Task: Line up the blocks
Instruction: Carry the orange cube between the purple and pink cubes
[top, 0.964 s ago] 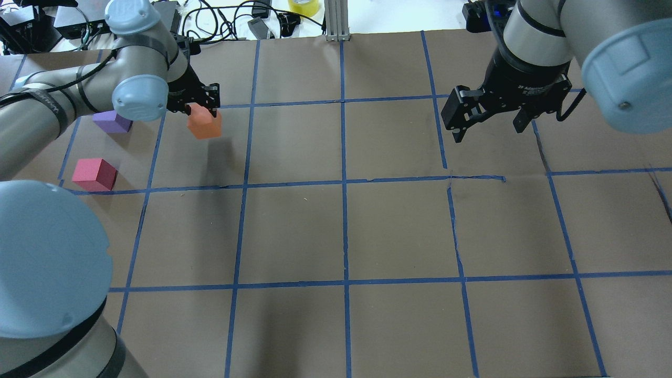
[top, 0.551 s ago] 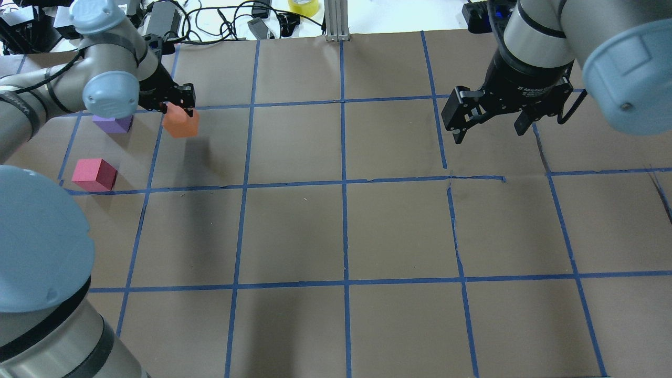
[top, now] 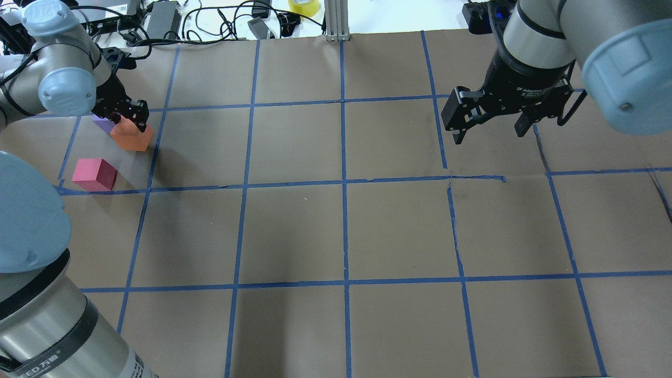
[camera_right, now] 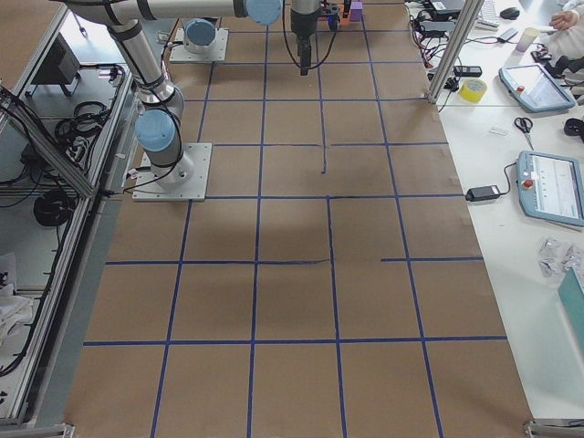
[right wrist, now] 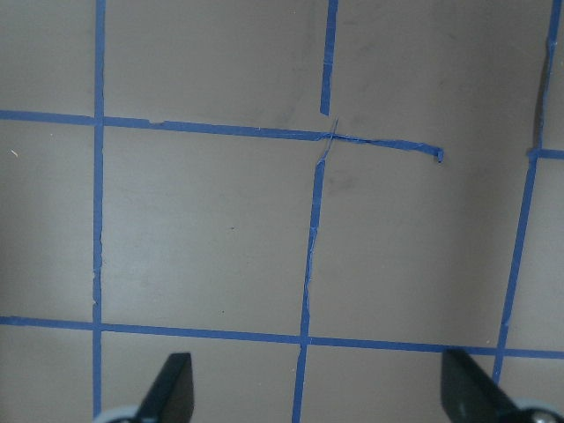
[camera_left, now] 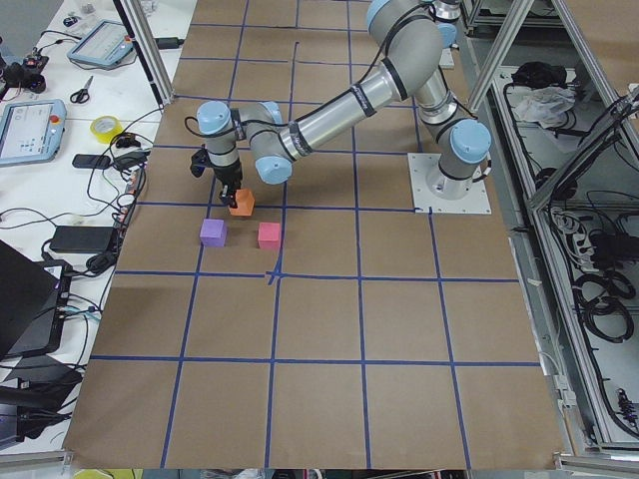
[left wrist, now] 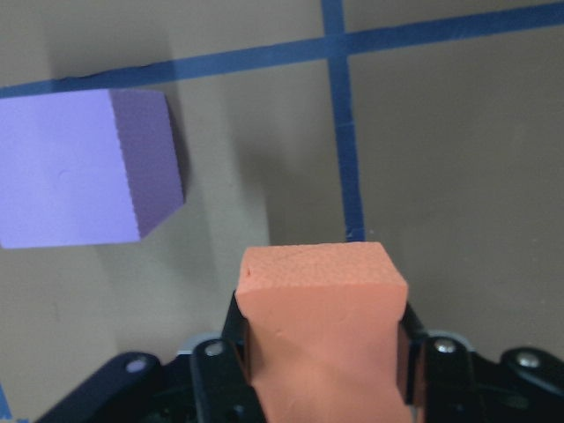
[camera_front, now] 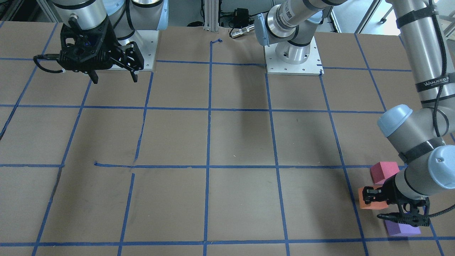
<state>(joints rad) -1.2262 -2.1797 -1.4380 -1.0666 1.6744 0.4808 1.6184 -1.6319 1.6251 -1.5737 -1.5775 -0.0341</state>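
Paper [top: 399, 231] is lying brown and flat under everything. Nearest the robot, on its left side, the pink block [top: 94, 174] is sitting alone with nothing touching it. A bit farther, the left gripper [left wrist: 322, 361] is squeezing the orange block [left wrist: 322, 291]. Its two fingers [left wrist: 240, 344] are pressing on two sides of the block, and the block is sticking out past the tips. The block is not touching the paper. Just behind it, the purple block [top: 103, 124] is sitting close by but apart. Far across, the right gripper [top: 488, 131] is hanging wide open, holding nothing.
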